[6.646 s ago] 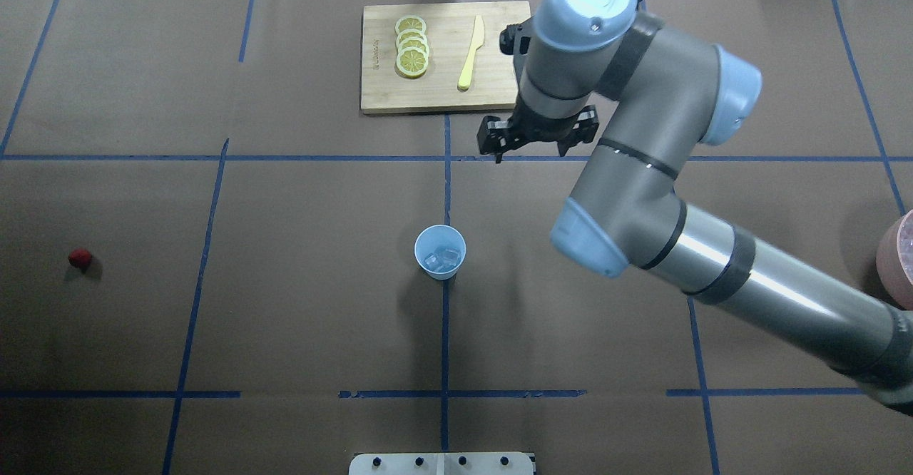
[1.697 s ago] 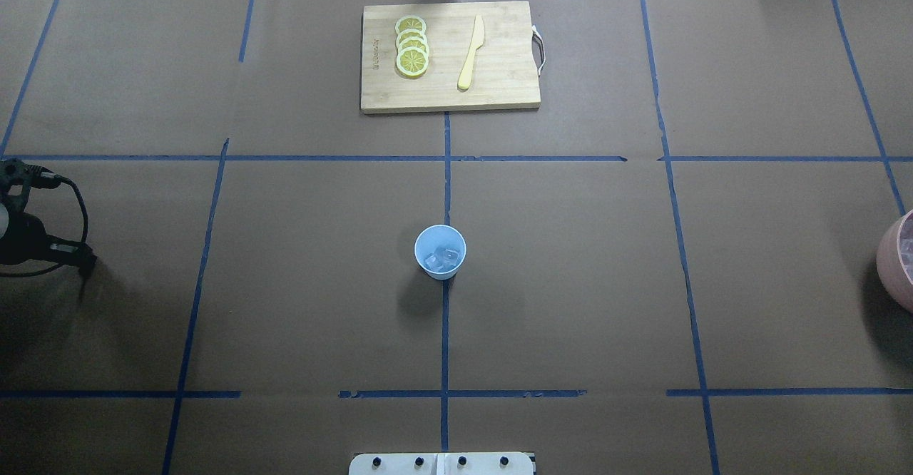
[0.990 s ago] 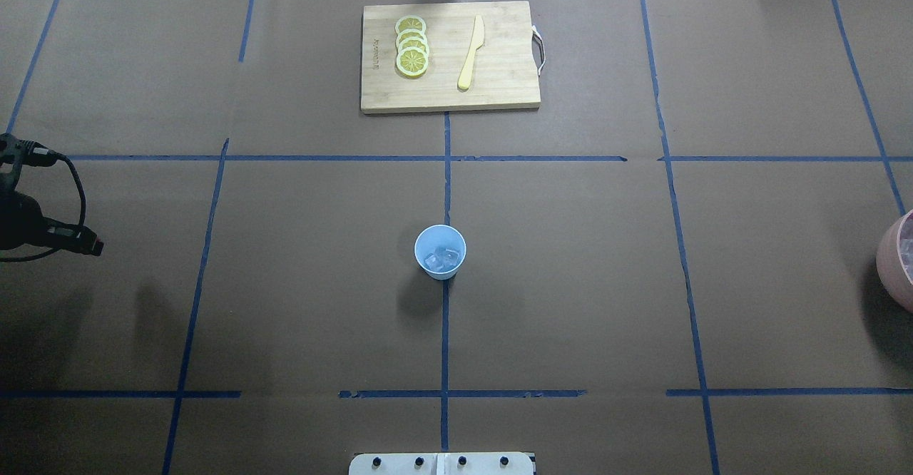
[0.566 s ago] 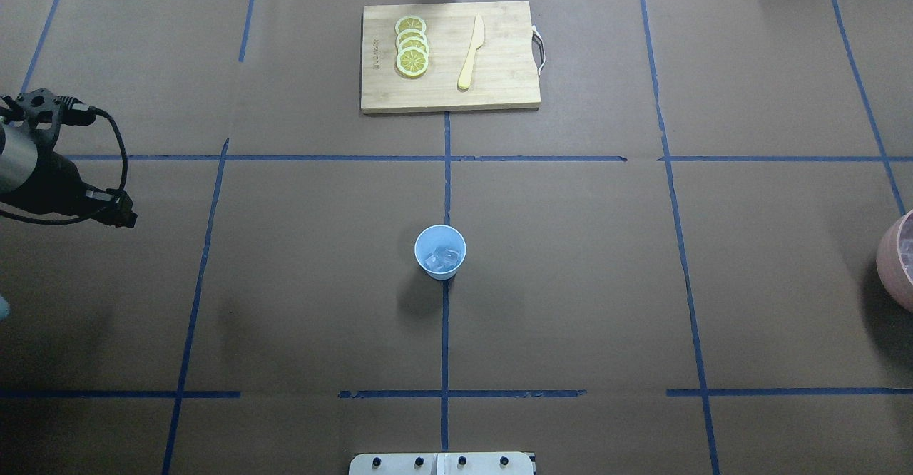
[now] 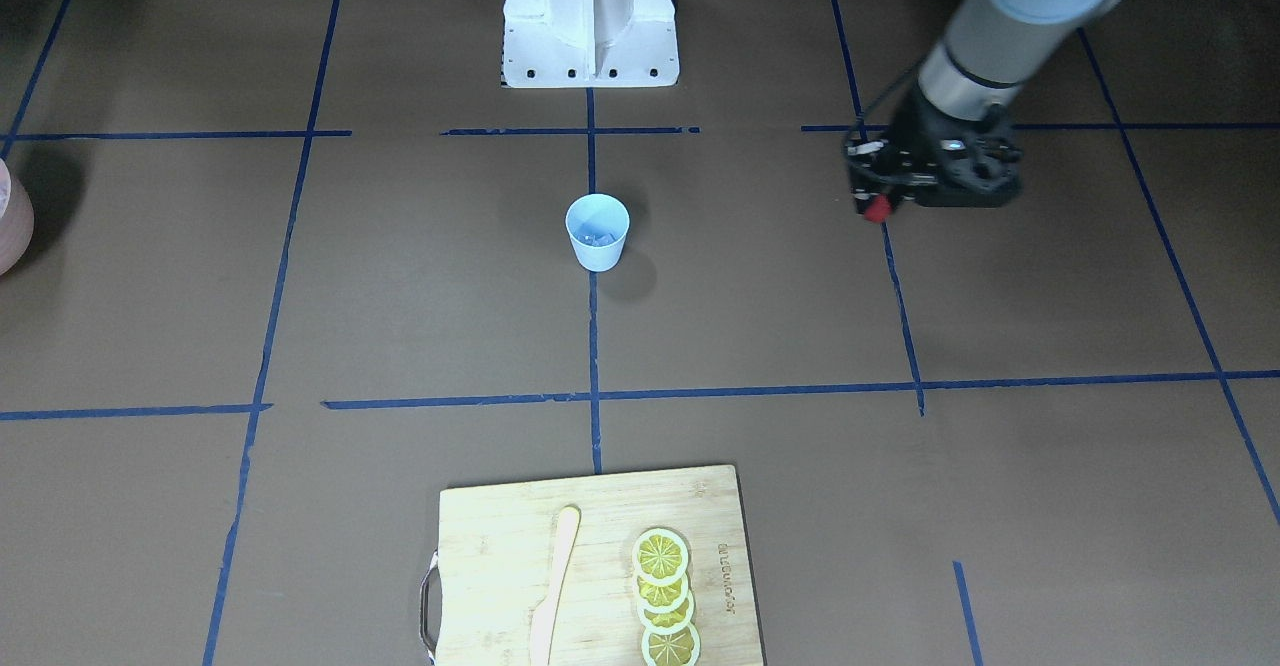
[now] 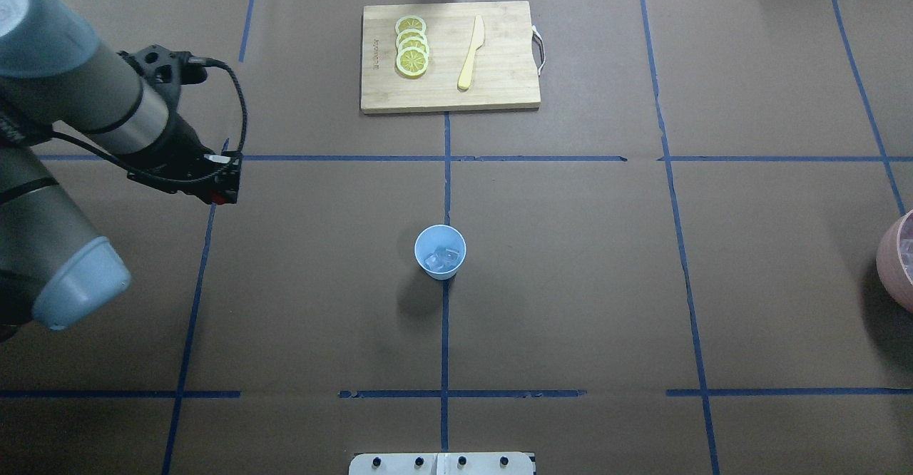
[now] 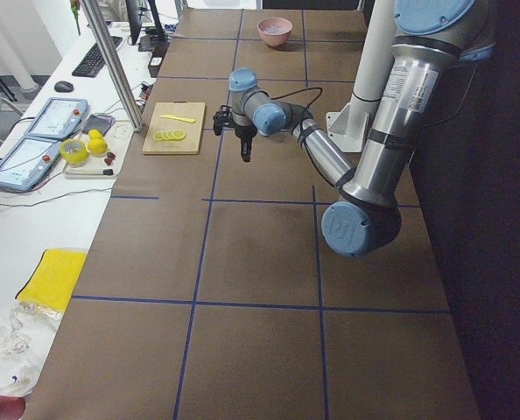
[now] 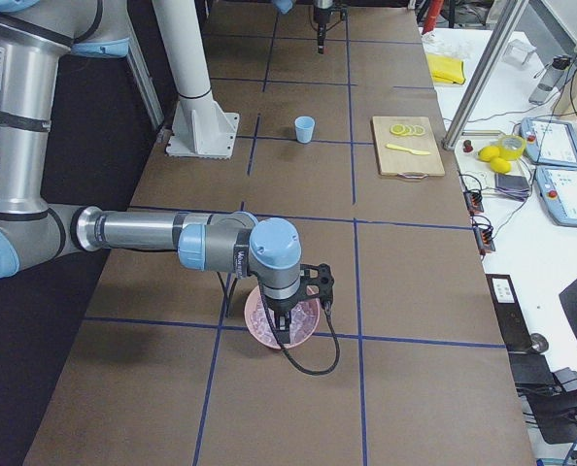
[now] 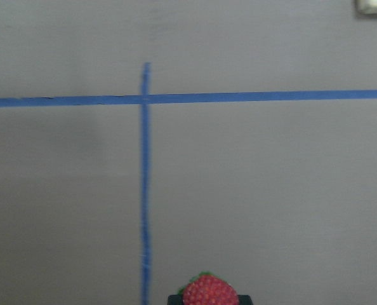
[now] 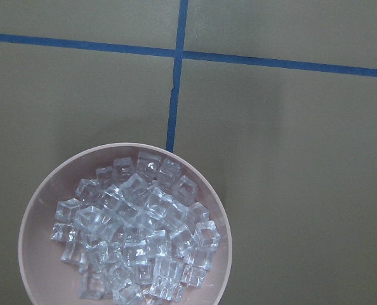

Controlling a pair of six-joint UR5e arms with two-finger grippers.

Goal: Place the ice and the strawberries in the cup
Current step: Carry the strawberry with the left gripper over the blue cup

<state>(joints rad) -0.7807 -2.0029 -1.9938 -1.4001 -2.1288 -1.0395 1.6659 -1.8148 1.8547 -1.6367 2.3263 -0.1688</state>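
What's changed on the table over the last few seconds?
The left gripper closed its fingers on the strawberry at the far left, picked it up and carried it toward the cup. The right arm pulled back from the middle and now hangs over the pink bowl. The cup, the ice in it and the cutting board stayed put.

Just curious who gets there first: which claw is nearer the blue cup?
Left. The left claw, holding the strawberry, hangs off the cup's left side; the right claw is farther, over the pink bowl far to its right.
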